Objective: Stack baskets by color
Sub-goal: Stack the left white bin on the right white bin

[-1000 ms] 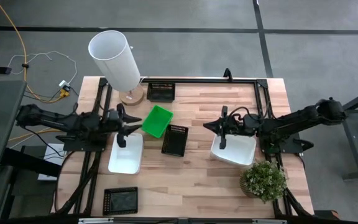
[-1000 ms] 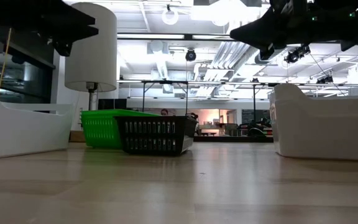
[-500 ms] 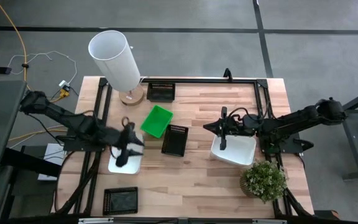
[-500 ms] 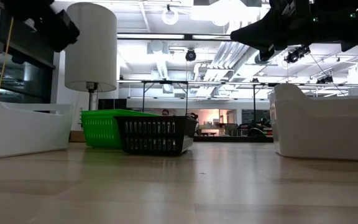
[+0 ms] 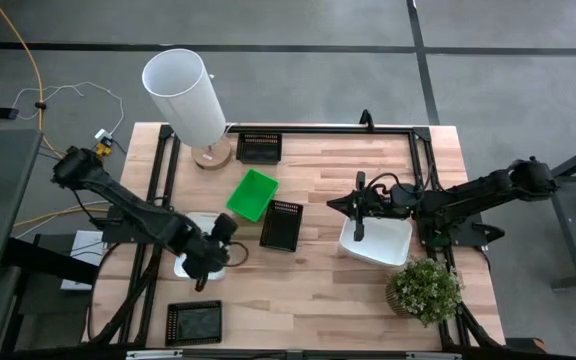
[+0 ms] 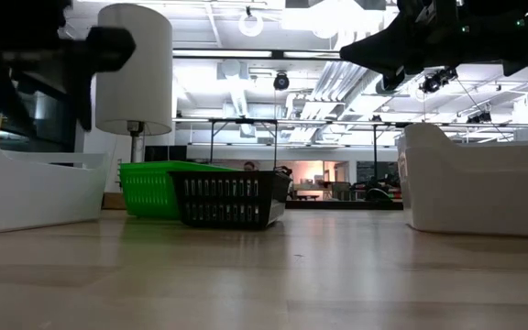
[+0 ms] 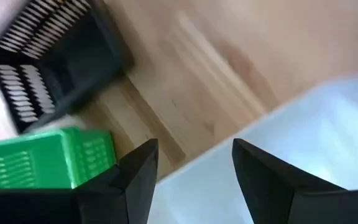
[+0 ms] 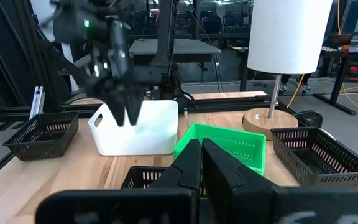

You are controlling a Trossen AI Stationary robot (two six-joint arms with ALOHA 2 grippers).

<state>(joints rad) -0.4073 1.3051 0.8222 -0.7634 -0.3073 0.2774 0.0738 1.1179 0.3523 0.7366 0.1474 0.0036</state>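
My left gripper (image 5: 208,266) over left white plastic rectangular basket (image 5: 190,268), fingers spread, holding nothing. My right gripper (image 5: 357,221) over rim of right white basket (image 5: 383,243), fingers pressed together, empty. Bright green basket (image 5: 253,193) touching black slatted basket (image 5: 282,223) mid-table. Two more black baskets: far edge (image 5: 260,147), near edge (image 5: 194,322).

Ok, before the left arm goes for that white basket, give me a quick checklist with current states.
1. Left gripper open: ok, its fingers stand apart in the left wrist view.
2. Left gripper over left white basket: ok.
3. Basket gripped: not ok, nothing held yet.
4. Right gripper shut, parked over right white basket: ok.
5. Green basket and nearby black basket apart from the left white basket: ok.
6. Left white basket empty inside: cannot tell, the arm covers it.
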